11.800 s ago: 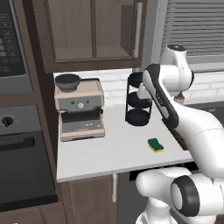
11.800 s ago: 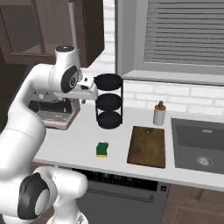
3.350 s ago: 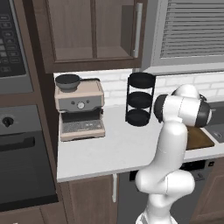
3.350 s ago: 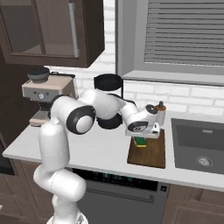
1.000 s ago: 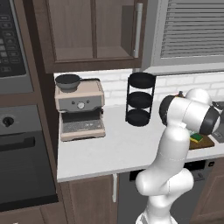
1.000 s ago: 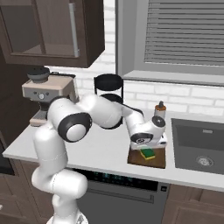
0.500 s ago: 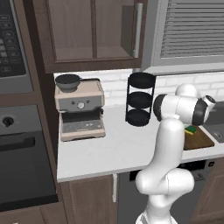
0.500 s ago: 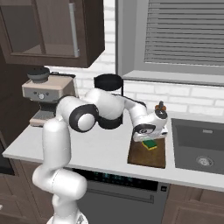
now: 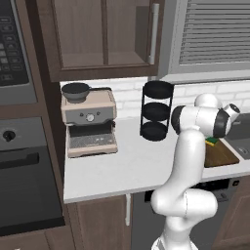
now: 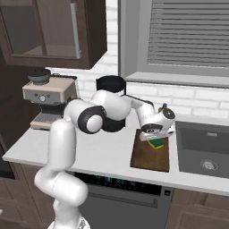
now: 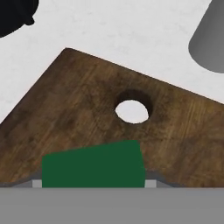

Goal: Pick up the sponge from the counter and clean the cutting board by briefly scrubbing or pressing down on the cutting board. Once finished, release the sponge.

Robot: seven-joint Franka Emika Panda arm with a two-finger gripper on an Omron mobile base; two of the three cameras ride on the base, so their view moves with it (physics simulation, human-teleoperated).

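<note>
Hand view: small green-topped, yellow-based sponge [image 11: 93, 164] sits gripped between the closed-in fingers [image 10: 157, 142], just above the flat dark brown wooden cutting board [image 11: 83, 105], near its round hanging hole. That board lies on the light grey bench [image 10: 94, 154], beside the sink [image 10: 203, 150].

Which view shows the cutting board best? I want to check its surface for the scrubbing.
The hand view: the cutting board spreads wide there, with grain, hanging hole and the sponge clear. The right base view shows its whole slab, small. The left base view gives a corner behind the arm.
</note>
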